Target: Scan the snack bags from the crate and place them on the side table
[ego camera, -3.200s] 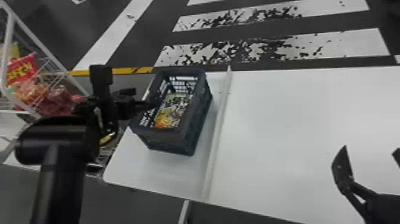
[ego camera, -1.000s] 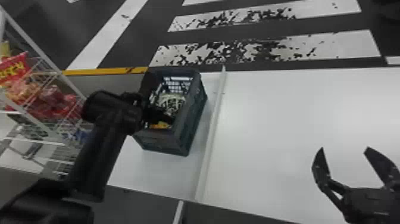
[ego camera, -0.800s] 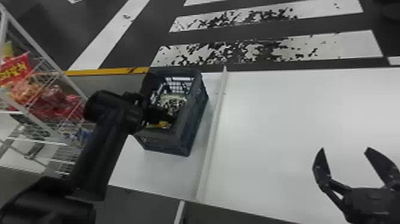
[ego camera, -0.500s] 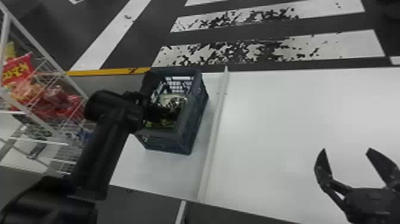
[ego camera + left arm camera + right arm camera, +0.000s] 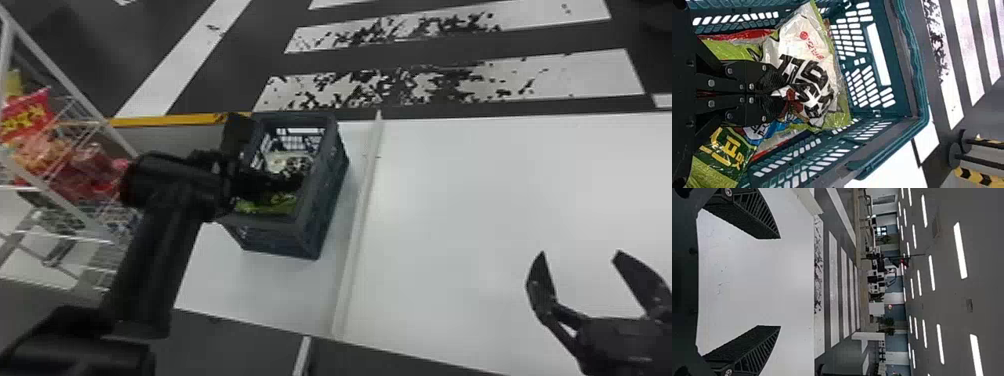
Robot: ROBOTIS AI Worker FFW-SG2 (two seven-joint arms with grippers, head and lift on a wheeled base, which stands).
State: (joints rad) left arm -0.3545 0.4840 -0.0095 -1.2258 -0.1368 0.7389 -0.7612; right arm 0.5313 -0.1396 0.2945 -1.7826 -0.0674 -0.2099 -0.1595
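Striped floor (image 5: 182,62) borders the tabletop (image 5: 500,190); inside the crate (image 5: 325,205), the left claw (image 5: 785,94) pinches a white bag (image 5: 801,47), presumably for lifting; the right claw (image 5: 581,252) gapes empty.

I see glossy, crinkled plastic film on the white snack bag (image 5: 797,49) at my left jaws, matt plastic on the crate (image 5: 322,220) around them, and a smooth tabletop (image 5: 793,282) beyond my right jaws.

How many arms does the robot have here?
2: the left arm, with its jaws inside the crate, and the right arm, off to the crate's right.
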